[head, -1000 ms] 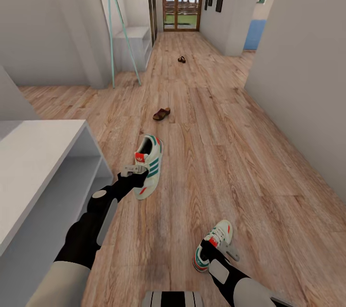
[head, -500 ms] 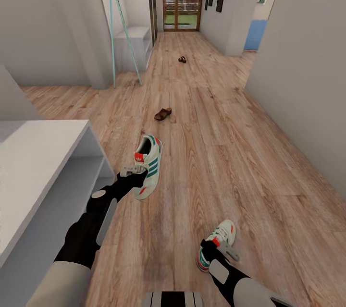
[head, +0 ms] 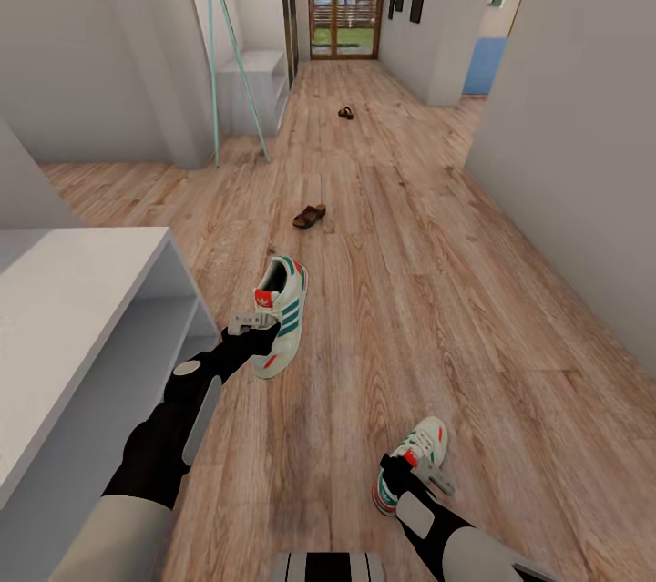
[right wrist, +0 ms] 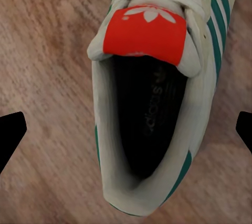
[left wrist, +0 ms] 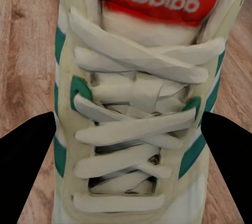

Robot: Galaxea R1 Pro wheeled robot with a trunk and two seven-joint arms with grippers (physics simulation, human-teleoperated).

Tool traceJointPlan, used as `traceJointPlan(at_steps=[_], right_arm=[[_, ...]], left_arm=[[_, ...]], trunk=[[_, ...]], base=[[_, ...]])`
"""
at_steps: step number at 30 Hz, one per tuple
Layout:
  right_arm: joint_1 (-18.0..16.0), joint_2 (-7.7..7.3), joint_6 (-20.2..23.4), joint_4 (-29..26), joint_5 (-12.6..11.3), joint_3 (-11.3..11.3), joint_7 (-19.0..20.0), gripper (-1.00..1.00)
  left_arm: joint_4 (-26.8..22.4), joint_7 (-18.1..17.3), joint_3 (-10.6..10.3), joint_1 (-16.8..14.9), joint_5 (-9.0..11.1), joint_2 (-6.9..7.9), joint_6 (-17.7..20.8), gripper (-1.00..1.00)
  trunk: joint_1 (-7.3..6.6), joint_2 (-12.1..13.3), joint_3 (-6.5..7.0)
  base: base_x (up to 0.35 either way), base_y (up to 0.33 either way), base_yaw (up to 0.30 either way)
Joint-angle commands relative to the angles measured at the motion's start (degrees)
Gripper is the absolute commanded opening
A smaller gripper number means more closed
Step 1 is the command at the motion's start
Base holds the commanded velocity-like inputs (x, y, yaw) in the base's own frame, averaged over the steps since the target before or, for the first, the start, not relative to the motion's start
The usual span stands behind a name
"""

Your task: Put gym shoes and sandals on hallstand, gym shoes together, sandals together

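Head view: left gripper (head: 248, 325) sits at the midfoot of the far shoe (head: 282, 315), which it holds off the floor (head: 428, 291) beside the rack (head: 82, 300). Right gripper (head: 421, 471) is over the near shoe (head: 410, 464), low in the frame, well apart from the first. Two sandals further down the corridor: near sandal (head: 308, 216) and far sandal (head: 345, 113), both on the floor. Nothing on the rack top.

Left wrist view: shoe (left wrist: 136, 108) seen lace-side on, red tongue patch at one end. Dark fingers (left wrist: 26, 171) stand on either flank of the upper, closed against the shoe at the lace zone.

Right wrist view: second shoe (right wrist: 152, 87) seen from above, foot opening and tongue patch centred. Fingertips (right wrist: 10, 134) at the frame edges, spread wide, clear of the shoe on both sides, so not holding.

Judgement on the step: the left arm already holds its shoe; the right appears to be set up for grasping one.
- Right: descend centred on the opening, then close across the collar walls; these look soft, so expect some give and squeeze until firm.
- Left: stay closed across the midfoot, or the shoe may hang and swing.
- Lift the right only once its grip is confirmed; the rack is close on the left side, so keep the left elbow clear of its end panel.
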Motion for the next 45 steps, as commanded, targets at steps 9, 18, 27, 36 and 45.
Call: traceJointPlan(at_steps=[9,18,27,36,45], right_arm=[[0.03,0.0,0.0,0.0,0.0,-0.01,0.04,1.0],[0.03,0.0,0.0,0.0,0.0,-0.04,0.02,1.0],[0.03,0.0,0.0,0.0,0.0,-0.03,0.04,1.0],[0.03,0.0,0.0,0.0,0.0,-0.03,-0.03,1.0],[0.03,0.0,0.0,0.0,0.0,0.0,0.02,1.0]], left_arm=[[0.0,-0.01,0.0,0.0,0.01,-0.04,0.0,-1.0],[0.0,0.03,0.01,0.0,0.02,-0.05,0.0,-1.0],[-0.05,0.03,0.02,0.0,0.07,-0.03,0.0,-1.0],[-0.07,0.03,0.08,0.0,0.04,0.02,0.0,-1.0],[-0.03,0.03,0.09,0.0,0.01,0.03,0.0,-1.0]], trunk=[[0.0,0.0,0.0],[0.0,0.0,0.0],[0.0,0.0,0.0],[0.0,0.0,0.0],[0.0,0.0,0.0]], base=[[0.0,0.0,0.0],[0.0,0.0,0.0],[0.0,0.0,0.0],[0.0,0.0,0.0],[0.0,0.0,0.0]])
